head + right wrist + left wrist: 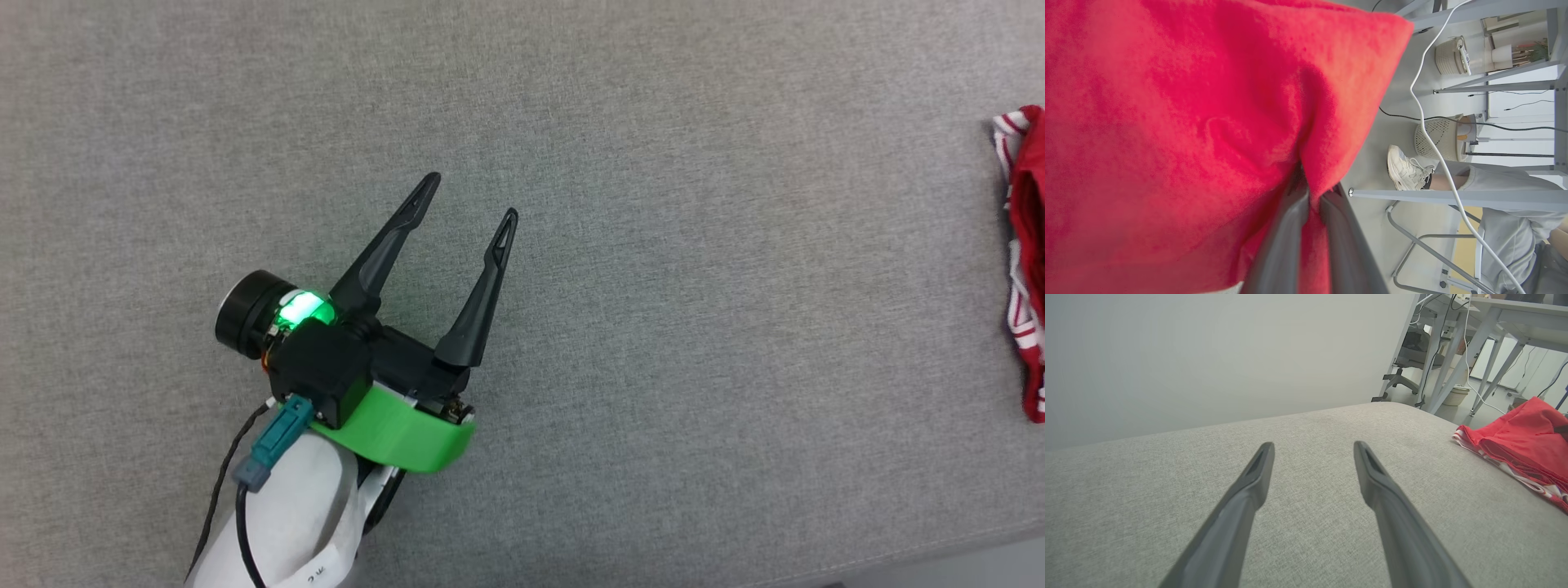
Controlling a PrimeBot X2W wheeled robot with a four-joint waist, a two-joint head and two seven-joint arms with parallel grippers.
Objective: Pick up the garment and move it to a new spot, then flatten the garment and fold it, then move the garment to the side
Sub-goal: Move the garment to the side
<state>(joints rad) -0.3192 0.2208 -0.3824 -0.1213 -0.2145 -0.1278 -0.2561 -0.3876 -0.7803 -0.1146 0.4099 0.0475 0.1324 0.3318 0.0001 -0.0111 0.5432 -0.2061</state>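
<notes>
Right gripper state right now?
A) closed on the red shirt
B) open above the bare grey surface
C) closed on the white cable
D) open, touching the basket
A: in the right wrist view the right gripper has its two fingers drawn close together, with a fold of the red shirt pinched between them.

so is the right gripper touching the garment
Touching. In the right wrist view the right gripper is closed on a pinched fold of the garment, with red fabric bunched around it.
</notes>
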